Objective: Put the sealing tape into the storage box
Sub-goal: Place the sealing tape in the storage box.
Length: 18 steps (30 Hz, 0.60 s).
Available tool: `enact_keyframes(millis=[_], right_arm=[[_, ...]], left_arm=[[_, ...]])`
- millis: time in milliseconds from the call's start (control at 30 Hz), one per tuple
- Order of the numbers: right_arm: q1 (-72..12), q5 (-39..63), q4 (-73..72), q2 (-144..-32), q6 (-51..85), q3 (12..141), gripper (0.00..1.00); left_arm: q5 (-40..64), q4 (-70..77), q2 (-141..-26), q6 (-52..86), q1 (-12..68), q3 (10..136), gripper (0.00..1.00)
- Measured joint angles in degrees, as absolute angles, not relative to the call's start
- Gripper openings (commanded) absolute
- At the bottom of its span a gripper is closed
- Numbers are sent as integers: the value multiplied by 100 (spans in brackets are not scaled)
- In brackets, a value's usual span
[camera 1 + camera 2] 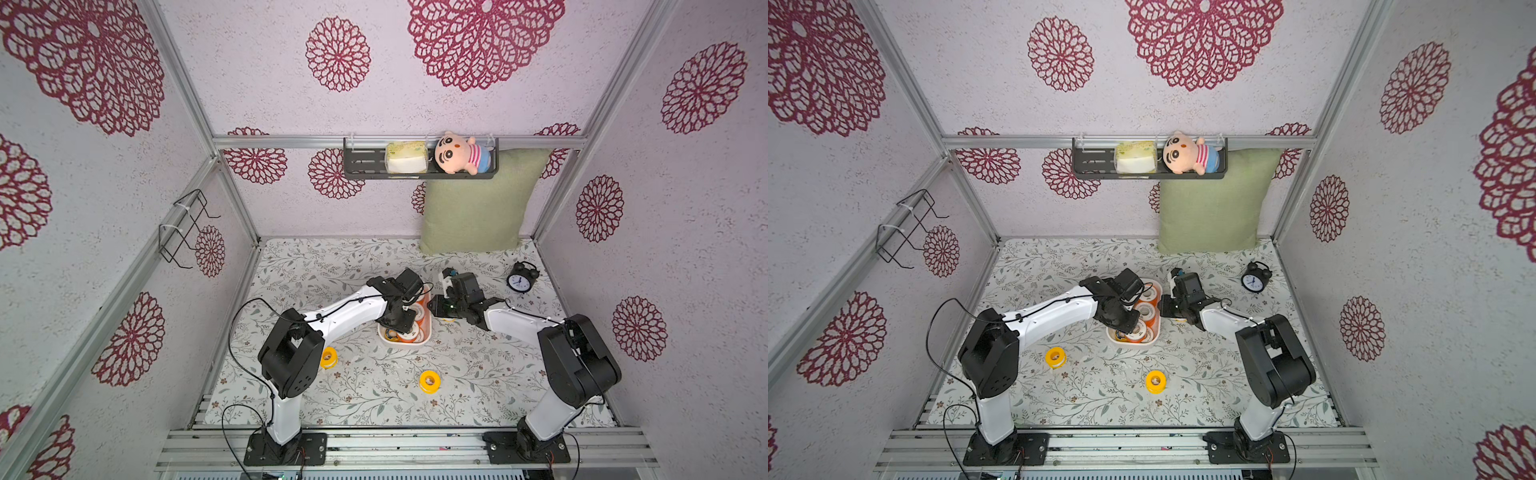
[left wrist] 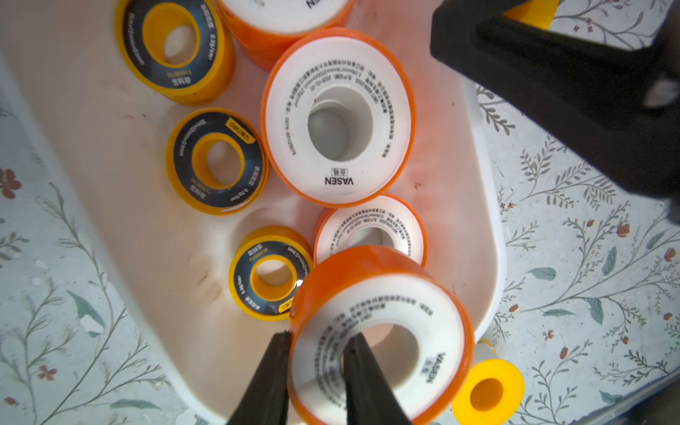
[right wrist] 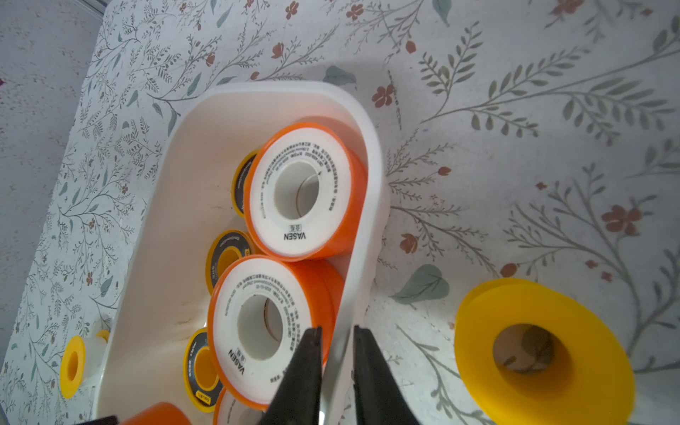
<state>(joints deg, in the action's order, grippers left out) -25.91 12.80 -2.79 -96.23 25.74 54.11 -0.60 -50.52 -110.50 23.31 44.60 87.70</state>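
The right gripper (image 3: 336, 331) pinches the storage box (image 3: 279, 86) wall, apparently steadying it; the left gripper (image 2: 319, 336) clamps 1 orange tape spool (image 2: 382, 305) above it.

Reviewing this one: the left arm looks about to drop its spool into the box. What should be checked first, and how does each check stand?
1. The left gripper grips the orange spool, with one finger through its hole: ok.
2. The orange spool hangs over the storage box: ok.
3. The right gripper is clamped on the box wall, steadying it: ok.
4. Landing spot free: cannot tell; another spool lies partly beneath.
5. All tape boxed: not ok; two yellow spools lie on the table, and a third yellow spool sits beside the box.
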Motion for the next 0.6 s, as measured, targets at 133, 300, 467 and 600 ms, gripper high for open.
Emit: enact_keyframes(millis=[133, 300, 467, 600], right_arm=[[-2591, 1339, -276, -9633, 2571, 5411, 21], [-2591, 1369, -276, -9644, 2571, 5411, 20], [-2591, 1378, -268, -9666, 2571, 5437, 20], [-2591, 1378, -263, -9675, 2571, 5443, 20]], left_arm=[[-43, -5081, -11177, 2292, 4477, 8844, 24], [-5, -5100, -11406, 2248, 4491, 8986, 25], [47, -5074, -11557, 2248, 4495, 8993, 25], [91, -5028, -11587, 2248, 4495, 8995, 26]])
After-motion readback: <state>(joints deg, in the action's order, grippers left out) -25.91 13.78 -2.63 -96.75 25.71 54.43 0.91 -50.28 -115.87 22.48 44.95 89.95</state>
